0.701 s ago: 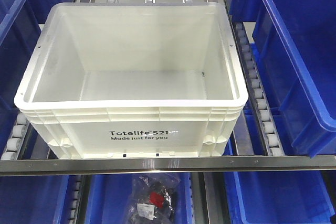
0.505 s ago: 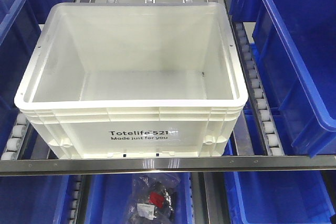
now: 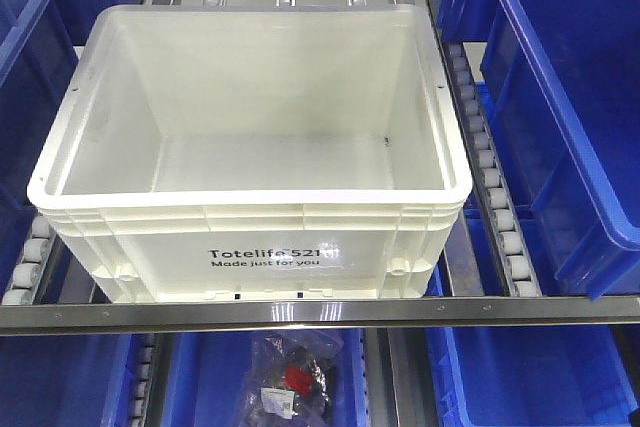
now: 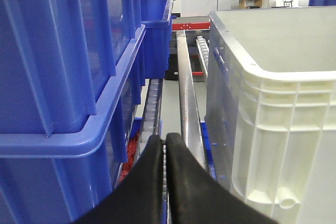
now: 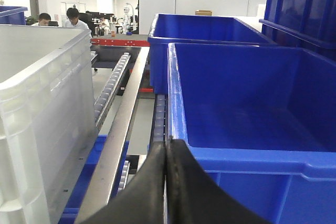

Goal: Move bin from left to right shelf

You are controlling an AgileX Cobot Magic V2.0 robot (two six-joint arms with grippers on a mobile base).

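The white bin [image 3: 260, 232] sits in the middle of the front view, on a shelf made of little rollers [image 3: 495, 197]. It is upright and nothing is inside it. Black words on its front side say "Totelife 521 Made just for you". Its front edge is just behind a shiny metal bar [image 3: 320, 312] that runs across the lower part of the frame.

A big blue bin [image 3: 580, 97] fills the right side of the frame, and it tips a bit. More blue shows on the left edge. Down at the bottom, under the bar, a clear bag [image 3: 295, 377] with something red and black in it lies in a lower blue bin.

The left gripper [image 4: 164, 142] is at the bottom middle of its own view. Its two black fingers are pressed together, and they hold nothing. It is in the gap between stacked blue bins [image 4: 63, 51] on the left and the white bin on the right, and it touches neither one.

The right gripper [image 5: 166, 148] looks the same: fingers squeezed tight, holding nothing. The white bin is on the left of that view, a deep blue bin [image 5: 252, 108] on the right, and a long metal rail [image 5: 121, 140] runs between them. Far off in the upper left, two people [image 5: 73, 17] sit in a bright room.
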